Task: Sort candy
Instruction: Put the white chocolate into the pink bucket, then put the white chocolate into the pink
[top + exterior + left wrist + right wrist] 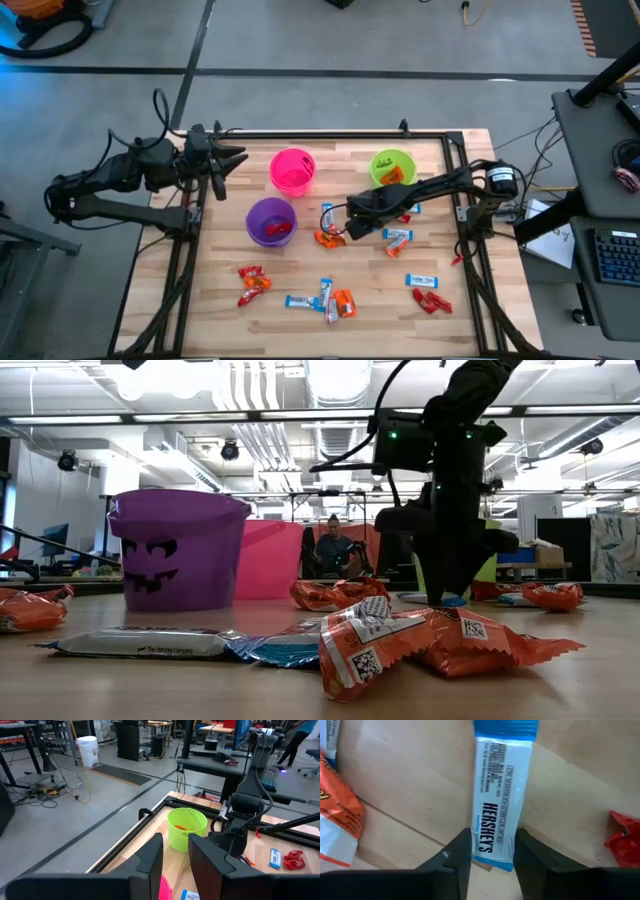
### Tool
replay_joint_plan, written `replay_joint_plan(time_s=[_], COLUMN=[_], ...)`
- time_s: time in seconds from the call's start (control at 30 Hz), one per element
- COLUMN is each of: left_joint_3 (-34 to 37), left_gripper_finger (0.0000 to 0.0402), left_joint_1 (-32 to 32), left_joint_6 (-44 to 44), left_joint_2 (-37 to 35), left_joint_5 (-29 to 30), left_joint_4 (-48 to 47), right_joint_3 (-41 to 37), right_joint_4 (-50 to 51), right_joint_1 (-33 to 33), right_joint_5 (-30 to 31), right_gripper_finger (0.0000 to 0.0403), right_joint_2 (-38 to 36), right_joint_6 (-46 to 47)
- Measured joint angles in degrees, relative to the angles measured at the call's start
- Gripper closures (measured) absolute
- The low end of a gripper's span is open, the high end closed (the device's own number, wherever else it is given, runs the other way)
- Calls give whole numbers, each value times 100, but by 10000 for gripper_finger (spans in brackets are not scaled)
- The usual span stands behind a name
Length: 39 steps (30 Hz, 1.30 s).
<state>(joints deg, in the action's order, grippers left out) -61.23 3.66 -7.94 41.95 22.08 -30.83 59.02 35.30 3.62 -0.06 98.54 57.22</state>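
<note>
My right end effector (491, 851) is down at the desk (410, 805), fingers closing on one end of a blue-and-white bar (497, 802) lying between them. Next: secure the grip, lift, carry to a cup. Left end effector (232, 160) waits, part-open and empty.

A light wooden table (480, 320) holds three plastic cups: pink (292, 171), green (392, 167) and purple (270, 220). A person (331, 548) sits in the room behind.

Grey concrete floor (330, 40) surrounds the wooden table (470, 330). A white bucket (87, 750) stands beside black desks (135, 740); ceiling ducts (270, 400) run overhead; a person (331, 548) sits far behind.
</note>
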Motion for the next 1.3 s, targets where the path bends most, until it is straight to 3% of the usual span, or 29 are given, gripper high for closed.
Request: replay_joint_plan(time_s=[0.13,0.4,0.93,1.07,1.13,1.23,1.3], left_joint_3=[0,0,-2,-2,-2,-2,-2], left_gripper_finger=[325,325,325,325,325,325,325], left_joint_1=[4,22,39,37,37,39,47], left_joint_6=[-2,-2,-10,-28,-28,-26,-26], left_joint_2=[0,-4,-4,7,24,37,47], left_joint_5=[2,8,7,7,8,7,7], left_joint_4=[-4,-11,-49,-55,-57,-59,-57], right_joint_3=[176,675,2451,2468,2455,2448,2448], right_joint_4=[-31,198,295,387,516,748,901], right_joint_1=[0,0,373,505,586,638,627], right_joint_5=[-25,5,23,-63,-394,-884,-880], right_gripper_finger=[324,341,371,368,360,335,313], right_joint_2=[16,-78,-347,-315,-224,-8,132], right_joint_6=[-84,-332,-1939,-2075,-2000,-1769,-1655])
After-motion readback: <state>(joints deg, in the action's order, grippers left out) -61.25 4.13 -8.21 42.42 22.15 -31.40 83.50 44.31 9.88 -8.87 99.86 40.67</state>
